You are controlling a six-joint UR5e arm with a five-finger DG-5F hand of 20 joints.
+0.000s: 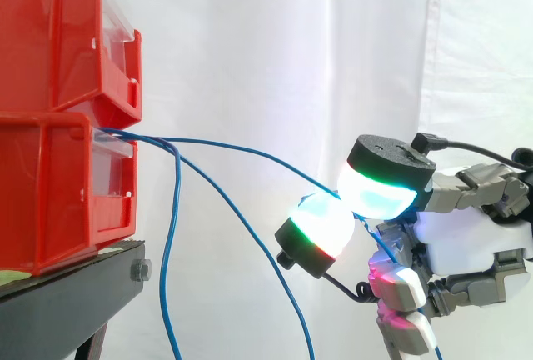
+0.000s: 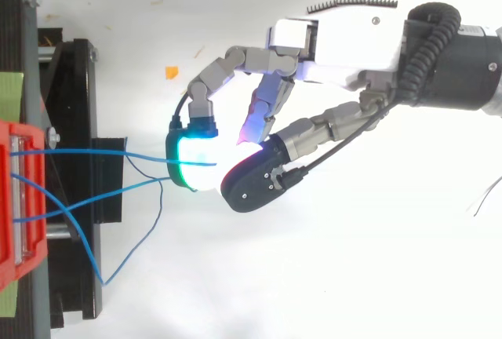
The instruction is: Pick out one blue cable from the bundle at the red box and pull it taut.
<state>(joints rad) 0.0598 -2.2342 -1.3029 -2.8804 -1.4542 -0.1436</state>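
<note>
- Blue cable (image 1: 241, 148) is seen leaving the front of the lower red bin (image 1: 50, 193) and running to the hand (image 2: 345, 45), where it passes between two glowing pads (image 1: 379, 189) and hangs on below them
- These two pads are pressed together on the strand, so the hand is judged to be pinching this one cable, while the other fingers are curled below and hold nothing that can be seen
- The long axis of the held strand goes from the bin's front edge outward and a little downward to the pads; the bin lies on one side of the hand and the arm on the opposite side
- A soft bow is seen in the strand, so it is judged to be not yet fully taut
- The pull is judged to be needed along this same axis, away from the bin, toward the side from which the arm comes in
- The loose cables (image 1: 173, 252) hang from the same opening, past the front edge of the black stand (image 1: 67, 293), below the held strand
- In the top view a second strand comes close to the green-edged pad; whether it is touched cannot be told
- Open room is seen behind and under the hand, with nothing near except the white curtain (image 1: 291, 43)
</note>
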